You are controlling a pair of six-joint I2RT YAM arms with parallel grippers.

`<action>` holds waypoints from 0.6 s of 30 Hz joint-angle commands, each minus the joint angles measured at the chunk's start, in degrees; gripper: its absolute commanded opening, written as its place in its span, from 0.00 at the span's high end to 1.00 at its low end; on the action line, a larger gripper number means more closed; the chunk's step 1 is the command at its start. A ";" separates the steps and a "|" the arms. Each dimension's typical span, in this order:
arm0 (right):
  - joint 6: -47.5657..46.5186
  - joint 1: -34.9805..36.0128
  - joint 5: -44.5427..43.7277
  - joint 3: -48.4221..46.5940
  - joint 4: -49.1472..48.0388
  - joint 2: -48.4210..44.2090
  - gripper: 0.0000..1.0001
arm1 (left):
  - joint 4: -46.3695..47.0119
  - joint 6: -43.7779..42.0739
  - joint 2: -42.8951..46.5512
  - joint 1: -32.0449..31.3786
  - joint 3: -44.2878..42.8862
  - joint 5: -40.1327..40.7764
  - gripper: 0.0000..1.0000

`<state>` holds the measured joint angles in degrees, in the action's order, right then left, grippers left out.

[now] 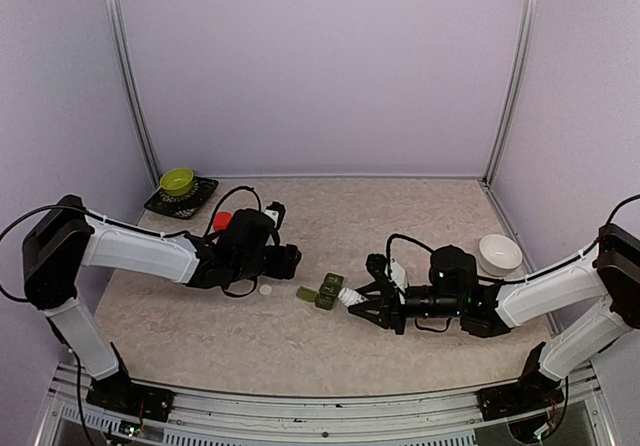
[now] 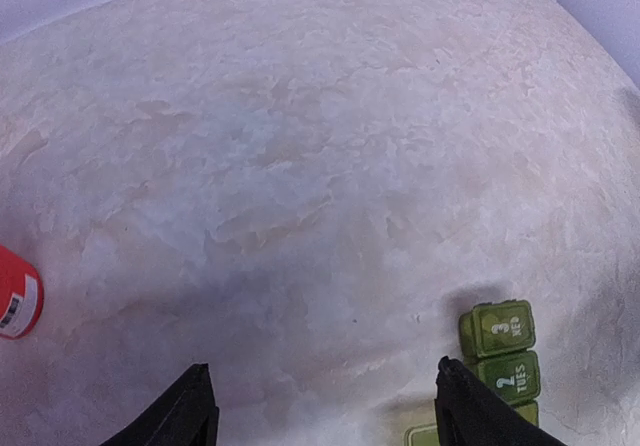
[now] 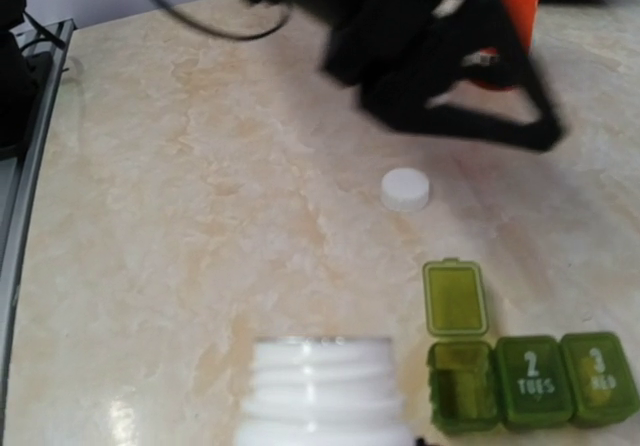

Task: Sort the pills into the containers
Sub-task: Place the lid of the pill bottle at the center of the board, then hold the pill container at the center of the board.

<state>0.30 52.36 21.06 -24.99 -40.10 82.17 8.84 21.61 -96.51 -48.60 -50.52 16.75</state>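
Your strip [image 3: 530, 384] lies at the middle of the table [image 1: 300, 206], between the two grippers. Its end compartment stands open with the lid [image 3: 455, 299] flipped back flat; the ones marked 2 and 3 are closed.

Your right arm stretches low across the table from the right, forearm nearly level and wrist pointing left. The right gripper [image 1: 358, 301] is clamped on a white bottle [image 3: 325, 391], whose uncapped mouth sits just beside the open compartment.

Your left arm reaches in low from the left, elbow bent and wrist tipped down. The left gripper [image 2: 322, 371] has its fingers [image 2: 190, 406] spread wide with nothing between them, hovering just left of the strip. A white cap [image 3: 405, 188] lies on the table near it, and a red bottle [image 2: 15, 291] stands further off behind.
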 commanded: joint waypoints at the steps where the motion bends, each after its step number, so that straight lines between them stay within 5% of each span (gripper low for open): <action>1: 1.35 -0.36 1.51 1.34 0.26 -1.71 1.00 | -5.22 -4.98 -5.68 0.64 -5.85 -1.43 0.28; 18: 2.12 -0.39 0.54 3.17 2.66 -6.06 1.00 | -10.26 -9.30 -11.91 0.44 -10.77 -13.88 0.35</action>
<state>1.56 52.36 21.69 -22.63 -37.50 77.21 0.08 13.78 -107.48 -48.03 -59.96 6.07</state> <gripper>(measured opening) 0.312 0.649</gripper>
